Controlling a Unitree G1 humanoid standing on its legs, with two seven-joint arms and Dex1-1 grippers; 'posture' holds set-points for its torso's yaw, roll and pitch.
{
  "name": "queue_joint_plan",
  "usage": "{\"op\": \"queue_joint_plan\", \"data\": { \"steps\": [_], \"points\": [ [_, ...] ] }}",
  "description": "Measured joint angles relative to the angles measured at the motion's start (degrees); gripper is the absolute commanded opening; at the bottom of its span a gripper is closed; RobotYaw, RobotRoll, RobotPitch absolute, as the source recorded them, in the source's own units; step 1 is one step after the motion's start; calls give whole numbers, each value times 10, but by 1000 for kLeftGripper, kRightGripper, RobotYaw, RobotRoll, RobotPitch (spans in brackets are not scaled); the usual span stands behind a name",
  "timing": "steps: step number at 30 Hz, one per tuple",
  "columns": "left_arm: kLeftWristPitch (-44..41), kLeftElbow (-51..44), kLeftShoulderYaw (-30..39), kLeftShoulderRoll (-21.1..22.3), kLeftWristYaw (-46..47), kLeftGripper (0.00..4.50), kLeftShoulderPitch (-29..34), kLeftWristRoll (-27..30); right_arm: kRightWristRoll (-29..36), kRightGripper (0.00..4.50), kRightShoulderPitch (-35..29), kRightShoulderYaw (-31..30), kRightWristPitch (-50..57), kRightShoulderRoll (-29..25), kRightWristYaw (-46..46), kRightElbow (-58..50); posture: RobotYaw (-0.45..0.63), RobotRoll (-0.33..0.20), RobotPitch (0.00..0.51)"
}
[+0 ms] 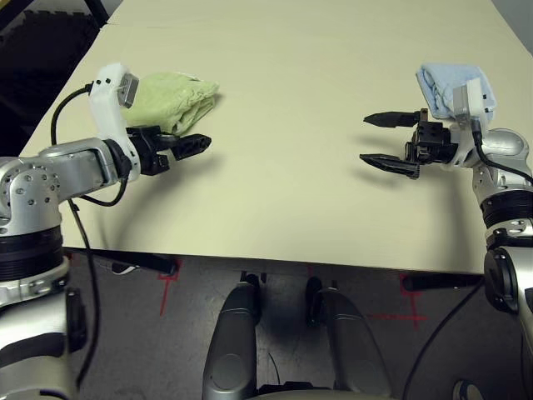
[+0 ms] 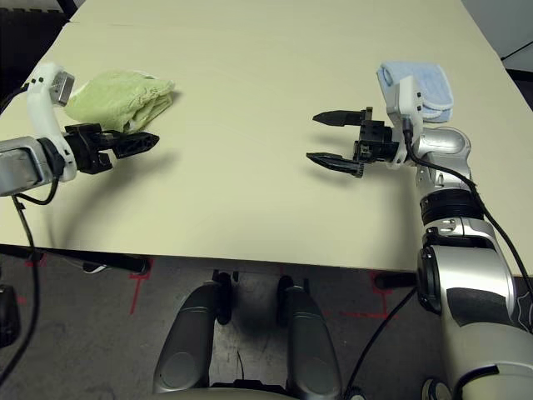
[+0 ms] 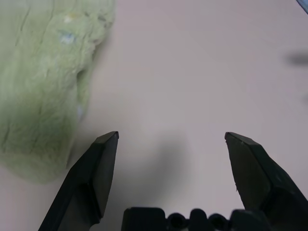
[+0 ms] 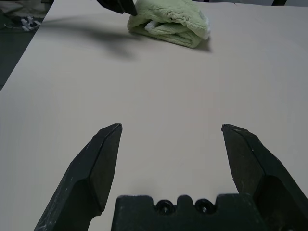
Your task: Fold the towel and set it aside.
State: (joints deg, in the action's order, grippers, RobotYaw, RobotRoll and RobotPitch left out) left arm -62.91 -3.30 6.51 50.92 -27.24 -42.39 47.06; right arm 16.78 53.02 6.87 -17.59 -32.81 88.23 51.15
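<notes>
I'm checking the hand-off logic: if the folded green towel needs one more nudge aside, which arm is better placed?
Left. The left gripper is open right beside the towel on the table's left side. The right gripper, also open, is far across the table near the blue cloth.

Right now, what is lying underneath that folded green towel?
The green towel rests folded on the bare tan table, beside the open left gripper. Whatever lies directly beneath or between its folds is covered, so I cannot tell.

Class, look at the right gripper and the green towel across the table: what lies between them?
Only bare table. The right wrist view shows an unbroken stretch from the right gripper, jaws open, to the folded towel; the left gripper hangs beside it.
</notes>
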Motion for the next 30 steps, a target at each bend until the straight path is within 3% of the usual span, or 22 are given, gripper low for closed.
{"op": "queue_joint_plan", "data": {
  "steps": [6,10,21,30],
  "points": [
    [220,34,-87,21,-100,4481,-2,-177,0,4500,0,0,0,0,0,0,68,0,239],
    [310,57,-103,4,-139,4481,-2,-241,2,4500,1,1,2,2,-3,0,67,0,242],
    [337,121,-99,-126,-203,4481,-32,-246,10,4500,10,2,23,39,-21,-6,67,0,243],
    [335,321,-35,-239,-92,4481,-124,-259,13,4500,9,2,33,44,-23,-30,50,0,244]
  ]
}}
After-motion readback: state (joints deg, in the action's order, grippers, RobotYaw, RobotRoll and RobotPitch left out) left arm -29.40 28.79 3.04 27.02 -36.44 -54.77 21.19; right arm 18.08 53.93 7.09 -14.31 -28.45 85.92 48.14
